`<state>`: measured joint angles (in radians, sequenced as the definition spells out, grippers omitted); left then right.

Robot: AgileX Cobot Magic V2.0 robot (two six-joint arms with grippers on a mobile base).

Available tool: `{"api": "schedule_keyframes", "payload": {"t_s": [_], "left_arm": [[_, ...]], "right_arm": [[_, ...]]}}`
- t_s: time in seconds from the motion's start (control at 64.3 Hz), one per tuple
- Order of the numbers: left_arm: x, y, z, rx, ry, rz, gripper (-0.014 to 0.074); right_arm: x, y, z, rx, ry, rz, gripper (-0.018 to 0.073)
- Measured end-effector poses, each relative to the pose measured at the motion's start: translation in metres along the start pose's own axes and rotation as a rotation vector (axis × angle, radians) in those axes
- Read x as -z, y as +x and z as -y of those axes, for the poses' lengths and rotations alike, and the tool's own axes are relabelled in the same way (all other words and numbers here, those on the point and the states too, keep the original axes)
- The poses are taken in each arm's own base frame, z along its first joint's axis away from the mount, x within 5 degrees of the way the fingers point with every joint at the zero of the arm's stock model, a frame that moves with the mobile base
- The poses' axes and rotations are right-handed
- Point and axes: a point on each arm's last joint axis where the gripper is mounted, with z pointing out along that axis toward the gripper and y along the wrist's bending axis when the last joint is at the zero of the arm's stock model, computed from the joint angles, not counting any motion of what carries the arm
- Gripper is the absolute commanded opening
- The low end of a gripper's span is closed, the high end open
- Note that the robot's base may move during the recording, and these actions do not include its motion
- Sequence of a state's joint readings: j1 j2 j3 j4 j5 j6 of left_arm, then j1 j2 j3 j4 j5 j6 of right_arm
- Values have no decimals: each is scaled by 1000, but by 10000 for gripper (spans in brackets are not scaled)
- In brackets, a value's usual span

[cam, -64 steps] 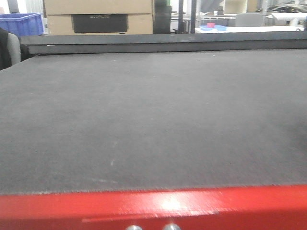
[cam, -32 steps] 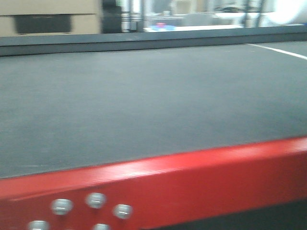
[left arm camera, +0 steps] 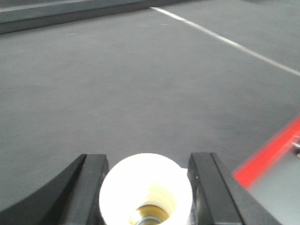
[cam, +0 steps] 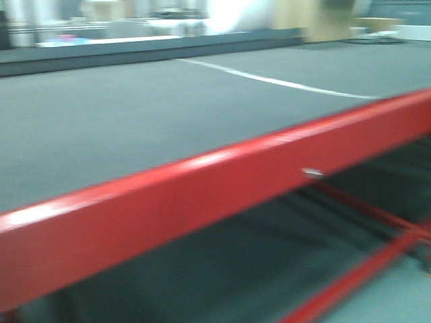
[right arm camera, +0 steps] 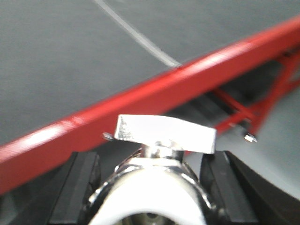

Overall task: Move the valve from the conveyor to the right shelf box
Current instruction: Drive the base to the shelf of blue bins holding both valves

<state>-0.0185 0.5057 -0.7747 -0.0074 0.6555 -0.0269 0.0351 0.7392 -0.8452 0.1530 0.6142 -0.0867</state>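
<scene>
On the left gripper [left arm camera: 147, 190], fingers [left arm camera: 89, 187] pinch a white round part [left arm camera: 145, 173]. The right gripper [right arm camera: 151, 190] fingers [right arm camera: 75, 187] pinch a chrome valve [right arm camera: 164, 133]. A red beam [cam: 202, 195] edges the grey conveyor [cam: 101, 114], with a white stripe [cam: 269, 81] at upper right.

You're in an industrial workshop or factory hall: wide grey conveyor [cam: 101, 128] belt on a red steel frame [cam: 202, 195], blurred clutter behind.

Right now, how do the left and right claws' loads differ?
The white part in the left claw is round; the metal valve in the right claw is shiny with a flat handle. White part over the conveyor; metal valve outside its red rail. Both are gripped.
</scene>
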Motion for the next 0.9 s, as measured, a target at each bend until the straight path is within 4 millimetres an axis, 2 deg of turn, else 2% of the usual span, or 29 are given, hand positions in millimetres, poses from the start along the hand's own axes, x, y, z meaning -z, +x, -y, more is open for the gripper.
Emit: {"api": "schedule_keyframes", "payload": {"t_s": [0.901], "left_arm": [[0,0,0,0,0,0,-111]], "right_arm": [[0,0,0,0,0,0,-167]]}}
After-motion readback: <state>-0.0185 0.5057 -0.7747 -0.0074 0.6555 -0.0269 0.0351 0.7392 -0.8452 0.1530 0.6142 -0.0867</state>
